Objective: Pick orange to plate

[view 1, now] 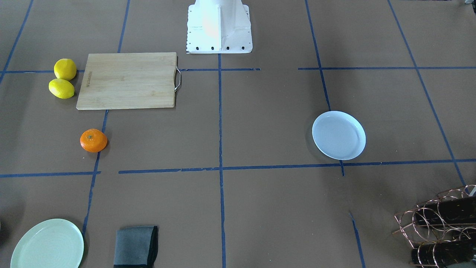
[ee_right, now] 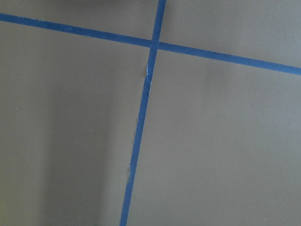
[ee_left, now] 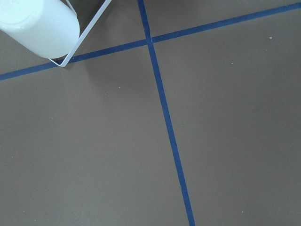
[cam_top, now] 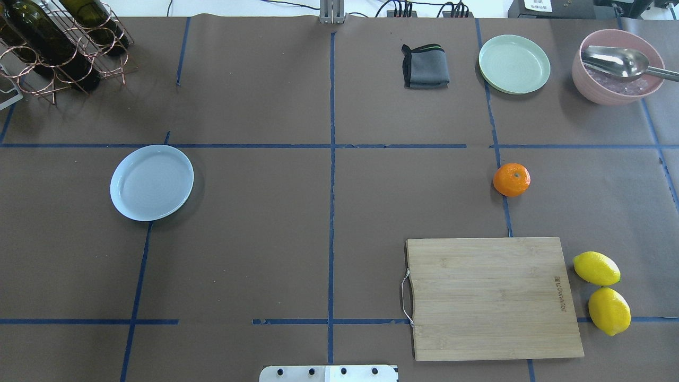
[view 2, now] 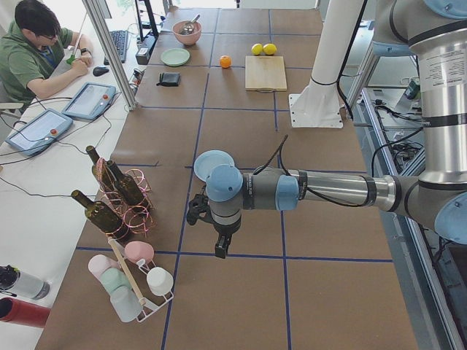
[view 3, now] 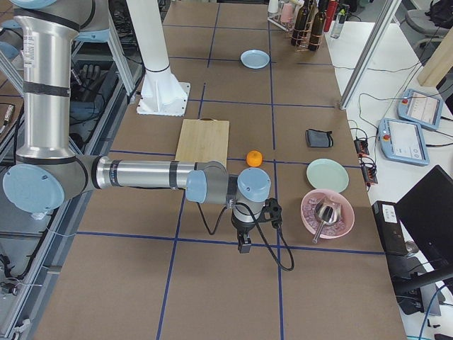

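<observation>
The orange point(cam_top: 512, 179) lies on the brown table in the right half of the overhead view, just beyond the cutting board; it also shows as the orange point(view 1: 93, 140). The pale bluish plate point(cam_top: 151, 182) rests far off in the left half, bare inside, also seen as the plate point(view 1: 338, 135). Neither gripper shows in the overhead or front views. My left gripper point(view 2: 219, 251) hangs past the plate near the table's left end. My right gripper point(view 3: 244, 246) hangs beyond the orange toward the right end. Both are wide open. Both wrist views show table and tape, the left one also a white cup in a white rack.
A wooden cutting board point(cam_top: 490, 297) lies near the robot's base, two lemons point(cam_top: 602, 286) beside it. At the far edge are a grey cloth point(cam_top: 426, 66), a green plate point(cam_top: 514, 63) and a pink bowl with a spoon point(cam_top: 618, 66). A wine rack point(cam_top: 58, 42) fills the far left corner.
</observation>
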### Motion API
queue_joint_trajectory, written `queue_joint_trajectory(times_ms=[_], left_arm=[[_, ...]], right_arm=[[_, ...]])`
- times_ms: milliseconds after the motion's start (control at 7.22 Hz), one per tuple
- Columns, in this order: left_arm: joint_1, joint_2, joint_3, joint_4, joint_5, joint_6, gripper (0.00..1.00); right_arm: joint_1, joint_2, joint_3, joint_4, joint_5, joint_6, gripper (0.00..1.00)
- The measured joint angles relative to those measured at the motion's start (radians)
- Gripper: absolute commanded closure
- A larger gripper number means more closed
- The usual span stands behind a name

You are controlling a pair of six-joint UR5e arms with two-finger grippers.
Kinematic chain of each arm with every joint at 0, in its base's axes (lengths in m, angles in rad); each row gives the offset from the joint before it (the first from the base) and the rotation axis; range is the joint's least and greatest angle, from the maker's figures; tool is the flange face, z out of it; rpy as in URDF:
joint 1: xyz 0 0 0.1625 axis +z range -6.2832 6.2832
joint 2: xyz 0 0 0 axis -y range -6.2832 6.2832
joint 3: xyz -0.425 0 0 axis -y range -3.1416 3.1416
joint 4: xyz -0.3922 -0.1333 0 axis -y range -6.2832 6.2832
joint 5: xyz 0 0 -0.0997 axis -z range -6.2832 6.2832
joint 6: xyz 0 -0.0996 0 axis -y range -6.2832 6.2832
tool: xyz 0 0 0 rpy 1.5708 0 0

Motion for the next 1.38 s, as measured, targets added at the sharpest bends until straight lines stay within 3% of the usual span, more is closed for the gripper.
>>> queue_joint_trajectory(times_ms=[831, 1108, 1385], left_arm=[[0.004, -0.036, -0.013, -0.054, -0.002, -0.003, 0.00], [0.005, -0.100, 0.007, -0.172, -0.006, -0.006, 0.00], [0.013, -0.132, 0.021, -0.366, -0.013, -0.008, 0.00]], right_arm=[[0.000, 0.012, 0.004, 0.014, 0.002, -0.001, 0.00], [0.000, 0.012, 0.004, 0.075, 0.011, 0.004, 0.00], [0.000, 0.012, 0.005, 0.095, 0.020, 0.007, 0.00]])
